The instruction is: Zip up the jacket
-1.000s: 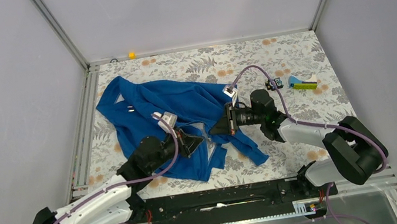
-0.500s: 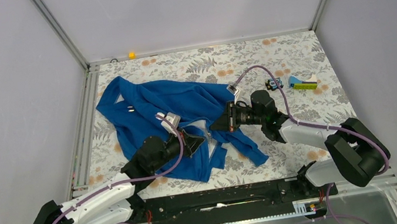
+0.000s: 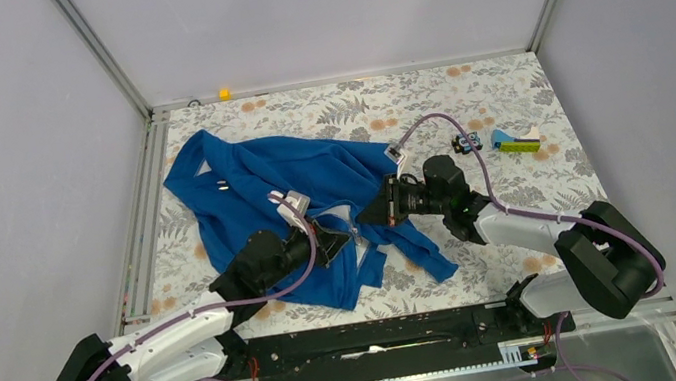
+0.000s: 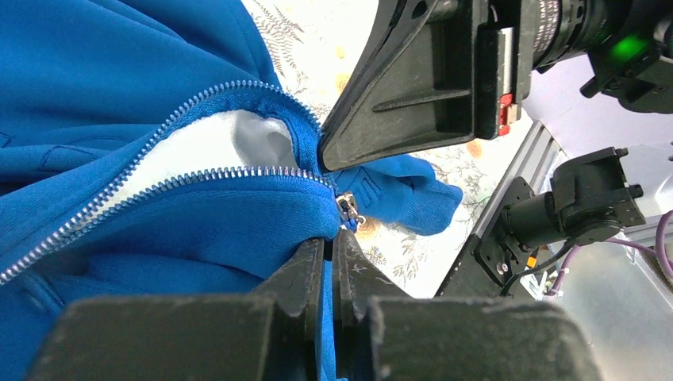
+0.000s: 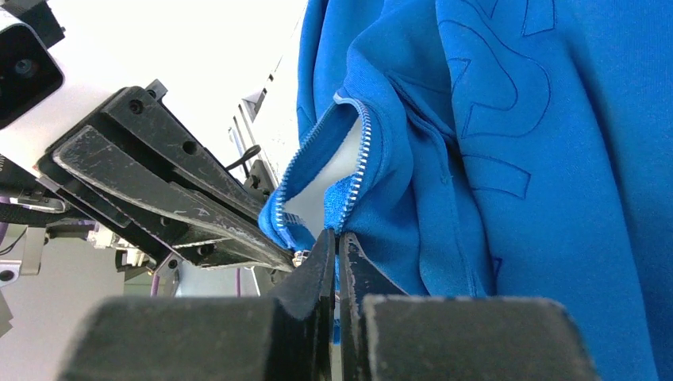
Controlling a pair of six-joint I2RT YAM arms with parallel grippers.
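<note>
Top view: the jacket sprawls toward the table's ten o'clock. The left gripper and right gripper meet at its five o'clock hem, but the contact is too small to read.

Left wrist view: the left gripper is clenched on the hem just below the zipper pull.

Right wrist view: the right gripper is pinched shut on the jacket's zipper edge. The pull is barely visible at nine o'clock.

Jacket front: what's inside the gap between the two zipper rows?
Inside the jacket, white inner lining shows between the silvery zipper teeth. Deeper in, folded blue fabric covers everything, so whatever lies beneath cannot be seen.
</note>
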